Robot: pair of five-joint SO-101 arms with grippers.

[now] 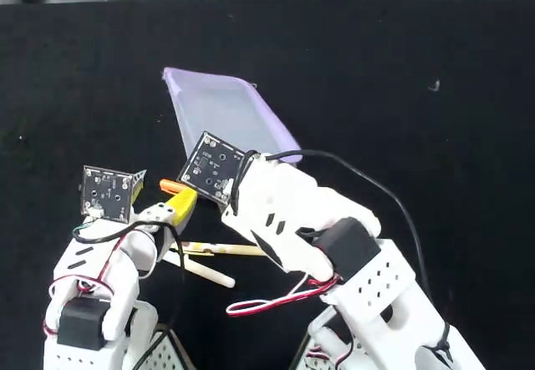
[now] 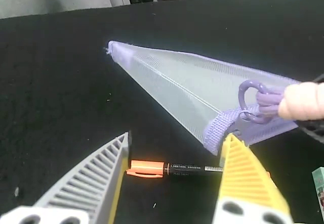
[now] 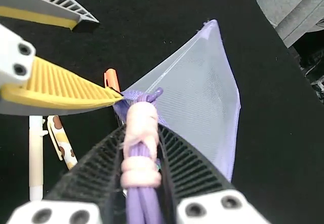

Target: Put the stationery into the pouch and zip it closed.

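The right gripper (image 3: 142,129) is clamped tight on the purple strap (image 3: 137,210) and its pink cord (image 3: 139,169) at the near end of the mesh pouch (image 2: 182,82). The pouch has its near end held up off the black table (image 1: 418,136), stretching away to the far left. The left gripper (image 2: 177,142) is spread wide and empty, its grey and yellow fingers (image 2: 243,176) straddling an orange-capped marker (image 2: 172,169) that lies just near-side of the pouch's strap corner. A cream pen (image 3: 35,148) and a spotted pen (image 3: 62,142) wait nearer, between the arms. The risks come from crowding. The yellow finger sits right beside the pouch corner, so closing could pinch mesh along with the marker or nudge the round barrel away. The two grippers are also near enough to bump each other. The pouch is held only by its strap, so it may drag or twist when pushed, and I cannot tell whether its zip is open enough to take a pen.
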